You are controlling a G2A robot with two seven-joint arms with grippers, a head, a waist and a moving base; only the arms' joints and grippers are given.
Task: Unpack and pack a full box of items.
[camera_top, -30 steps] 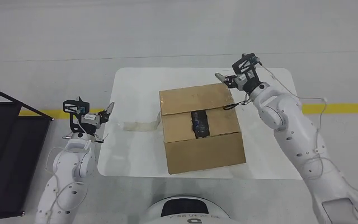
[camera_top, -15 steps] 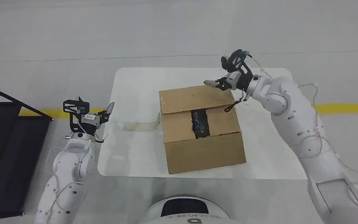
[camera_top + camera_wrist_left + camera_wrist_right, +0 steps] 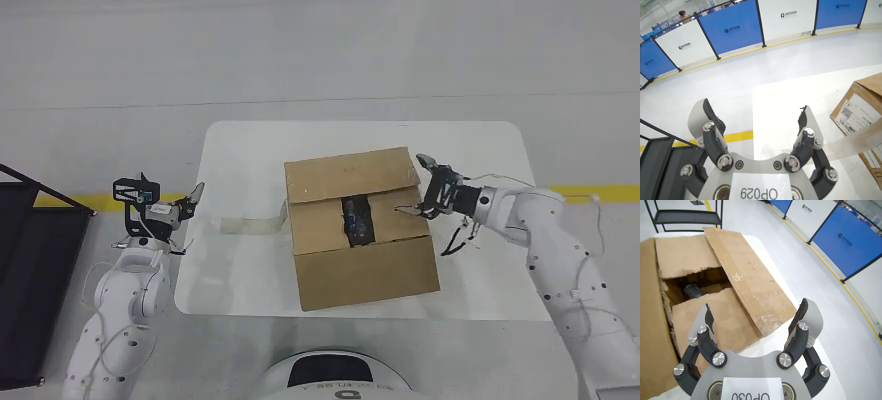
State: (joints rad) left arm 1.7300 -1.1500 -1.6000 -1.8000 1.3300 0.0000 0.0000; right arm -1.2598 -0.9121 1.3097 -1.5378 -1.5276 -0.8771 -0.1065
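Right gripper (image 3: 755, 306) spread wide at the box (image 3: 360, 235), astride a lifted flap (image 3: 745, 275)

The right gripper is empty, the flap's taped corner between its fingers. The cardboard box sits mid-counter (image 3: 250, 150), a dark item (image 3: 692, 291) lying in the gap between its flaps. The left gripper (image 3: 755, 108), also spread and empty, hangs at the counter's left edge near a loose tape strip (image 3: 245, 222).
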